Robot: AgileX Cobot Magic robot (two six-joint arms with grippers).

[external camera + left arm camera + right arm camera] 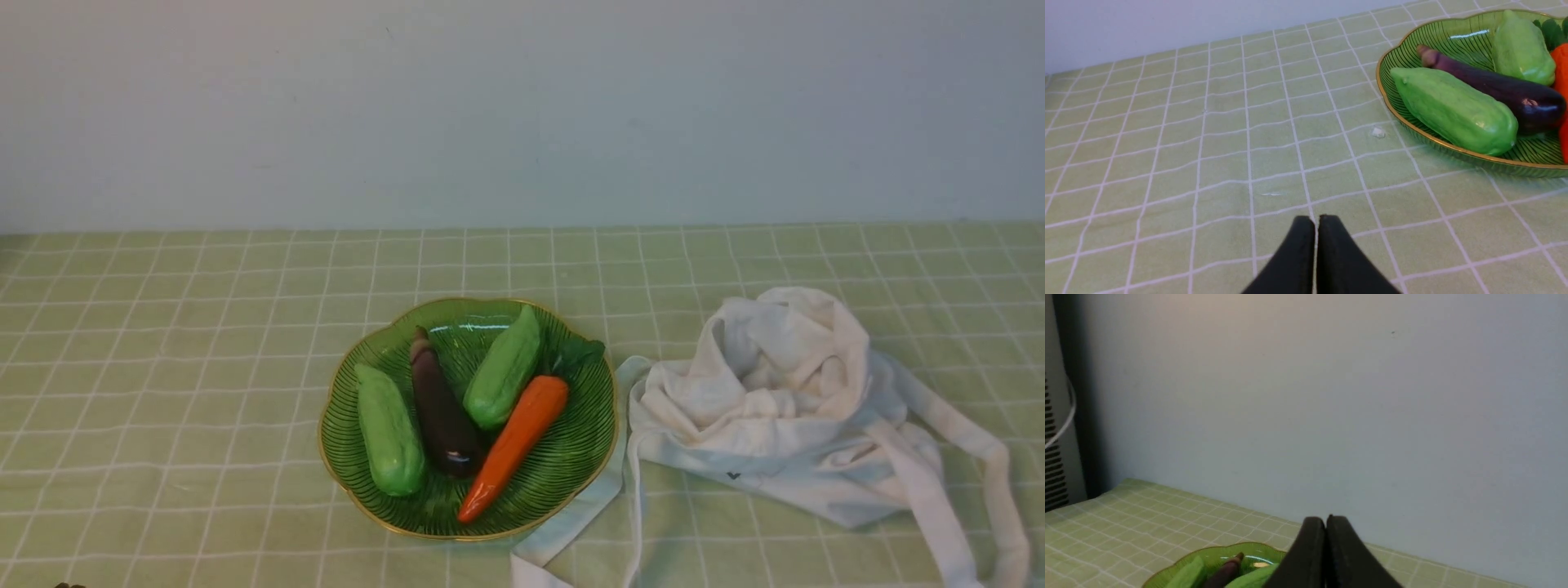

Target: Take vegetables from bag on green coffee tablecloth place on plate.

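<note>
Left gripper (1316, 218) pressed closed, empty, low over the green coffee tablecloth (163, 367) near its front edge. Right gripper (1326, 519) closed too, empty, raised. Mid-cloth, the plate (571, 469) holds all vegetables: gourd (390, 431), eggplant (441, 408), second gourd (504, 369), carrot (518, 437). Bag (784, 392) crumpled right of plate, one strap touching its rim.

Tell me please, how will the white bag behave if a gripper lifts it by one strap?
The white bag would probably sag and fold, since it already lies crumpled in soft wrinkles. Its long strap trails loosely over the tablecloth, so it would likely pull taut before the body rises. It looks light and unlikely to roll.
</note>
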